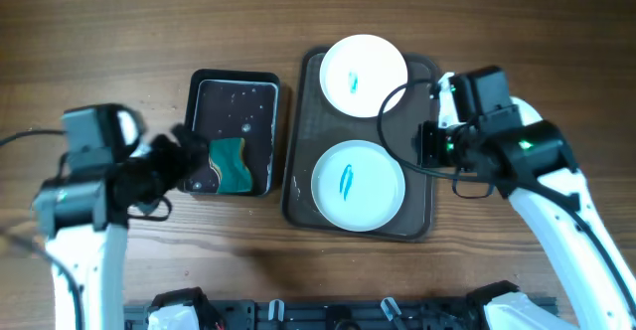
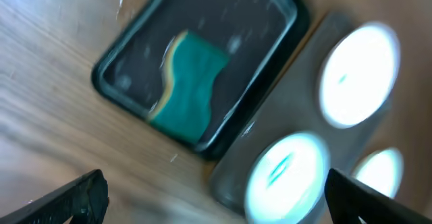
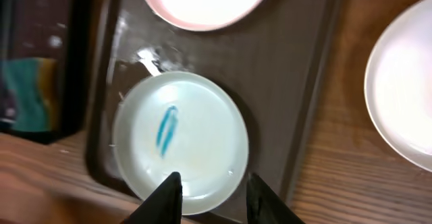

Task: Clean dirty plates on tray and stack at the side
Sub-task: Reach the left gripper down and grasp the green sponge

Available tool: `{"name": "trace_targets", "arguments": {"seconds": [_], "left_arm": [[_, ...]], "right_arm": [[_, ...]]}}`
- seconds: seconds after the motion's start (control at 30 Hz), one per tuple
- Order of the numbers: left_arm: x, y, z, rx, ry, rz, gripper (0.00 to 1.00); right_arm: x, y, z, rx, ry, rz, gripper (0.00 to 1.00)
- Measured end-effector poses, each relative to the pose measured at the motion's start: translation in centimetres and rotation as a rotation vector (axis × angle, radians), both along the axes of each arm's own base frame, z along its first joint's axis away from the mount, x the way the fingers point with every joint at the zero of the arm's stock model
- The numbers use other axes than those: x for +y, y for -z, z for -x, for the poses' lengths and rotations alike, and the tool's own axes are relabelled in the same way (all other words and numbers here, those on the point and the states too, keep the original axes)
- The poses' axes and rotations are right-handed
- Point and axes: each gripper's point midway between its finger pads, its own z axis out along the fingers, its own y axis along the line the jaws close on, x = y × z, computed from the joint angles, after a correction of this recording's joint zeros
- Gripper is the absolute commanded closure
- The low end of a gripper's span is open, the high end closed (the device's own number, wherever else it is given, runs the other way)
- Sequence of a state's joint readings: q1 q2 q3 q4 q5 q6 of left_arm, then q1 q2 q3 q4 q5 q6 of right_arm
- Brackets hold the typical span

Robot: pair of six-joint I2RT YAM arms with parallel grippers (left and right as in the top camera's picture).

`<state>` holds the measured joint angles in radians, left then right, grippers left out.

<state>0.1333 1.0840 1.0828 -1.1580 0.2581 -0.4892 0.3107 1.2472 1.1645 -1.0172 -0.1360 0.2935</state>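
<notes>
Lying on the tray, a dark brown rectangle near the middle of the table, are two white plates, one behind the other. The far plate sits at the tray's far end. The near plate fills the near half. Each has a short teal smear in its middle. A third plate rests on the bare wood just right of the tray, and the part that shows in the right wrist view is plain white.

The right gripper hangs above the near plate's right edge. Its two fingers are a little parted, with nothing between them. From overhead, the right arm reaches over the tray's right rim.

Just left of the tray stands a smaller black pan, holding a teal and yellow sponge at the middle of its near end. The left gripper hovers at the pan's left side, its fingers spread wide and empty.
</notes>
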Motion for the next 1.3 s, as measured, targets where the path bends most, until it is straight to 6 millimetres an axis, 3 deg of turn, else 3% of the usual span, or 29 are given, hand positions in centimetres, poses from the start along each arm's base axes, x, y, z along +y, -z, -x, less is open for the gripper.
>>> {"name": "trace_targets", "arguments": {"seconds": [0.03, 0.13, 0.37, 0.47, 0.6, 0.77, 0.9, 0.93, 0.97, 1.13, 1.2, 1.3], "left_arm": [[-0.4, 0.6, 0.0, 0.029, 0.029, -0.014, 0.08], [-1.7, 2.7, -0.3, 0.107, 0.112, -0.056, 0.33], [-4.6, 9.3, -1.3, 0.286, 0.224, -0.115, 0.45], [-4.9, 11.9, -1.8, 0.343, 0.208, -0.124, 0.50], [-4.7, 15.0, -1.1, 0.469, 0.166, -0.137, 0.55], [-4.6, 17.4, -1.3, 0.524, 0.134, -0.154, 0.79], [-4.6, 17.8, -1.8, 0.515, 0.128, -0.164, 0.82], [-4.6, 17.8, -1.8, 0.514, 0.128, -0.164, 0.86], [-4.6, 17.8, -1.7, 0.517, 0.129, -0.162, 0.96], [-5.1, 16.2, -1.9, 0.545, 0.156, -0.138, 0.96], [-5.3, 15.3, -2.6, 0.531, 0.170, -0.133, 0.60], [-5.5, 13.9, -4.1, 0.487, 0.184, -0.135, 0.43]], "right_arm": [[0.1, -0.2, 0.1, -0.003, -0.001, -0.011, 0.68], [0.5, -0.3, 0.2, 0.010, 0.006, -0.037, 0.68], [0.6, -0.1, 0.7, 0.035, 0.012, -0.051, 0.69], [0.6, -0.1, 0.7, 0.036, 0.015, -0.053, 0.68], [0.7, -0.1, 0.7, 0.037, 0.015, -0.055, 0.68], [0.7, -0.1, 0.7, 0.037, 0.014, -0.056, 0.68], [0.7, -0.1, 0.8, 0.042, 0.014, -0.055, 0.68], [0.6, -0.1, 0.9, 0.045, 0.015, -0.053, 0.68], [0.6, 0.0, 1.0, 0.048, 0.015, -0.053, 0.68], [0.6, 0.0, 1.1, 0.052, 0.015, -0.051, 0.68], [0.6, 0.1, 1.1, 0.055, 0.015, -0.050, 0.68], [0.5, 0.1, 1.2, 0.060, 0.015, -0.049, 0.68]]}}
